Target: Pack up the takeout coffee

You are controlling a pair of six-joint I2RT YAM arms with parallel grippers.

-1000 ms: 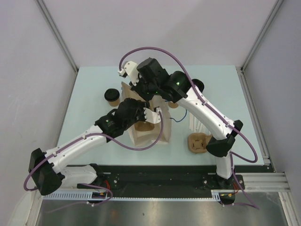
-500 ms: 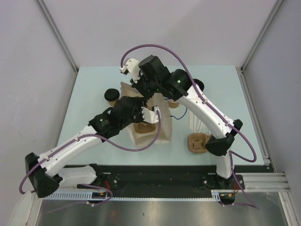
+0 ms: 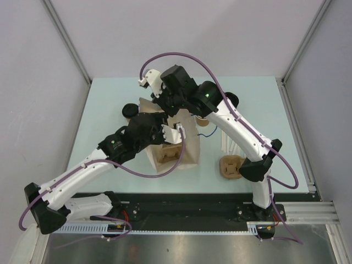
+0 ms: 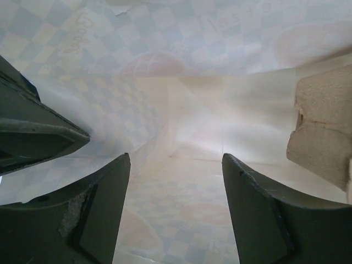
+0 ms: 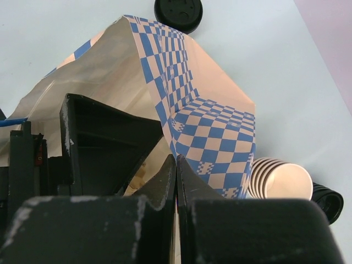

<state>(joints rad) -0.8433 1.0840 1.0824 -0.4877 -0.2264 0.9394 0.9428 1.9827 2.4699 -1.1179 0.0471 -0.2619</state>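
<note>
The takeout coffee [image 3: 130, 110], a tan cup under a black lid [image 5: 177, 14], stands on the table left of the blue-checkered paper bag [image 3: 187, 151], partly behind my left arm. My left gripper [image 3: 165, 133] is inside the bag's mouth, open [image 4: 176, 159], with nothing between its fingers and only the bag's inner paper ahead. My right gripper [image 3: 169, 108] is shut [image 5: 176, 158] on the bag's [image 5: 220, 132] upper edge and holds the mouth up. A brown pulp cup carrier [image 4: 322, 129] lies inside the bag.
A stack of lidless tan cups [image 5: 278, 184] and a loose black lid [image 5: 328, 202] sit right of the bag. A second pulp carrier [image 3: 231, 166] and a white object [image 3: 226, 144] lie on the table to the right. Wall posts close in the back corners.
My left gripper's jaws have spread wider inside the bag, and the left arm has drawn a little to the left. The right gripper keeps its hold on the bag's edge.
</note>
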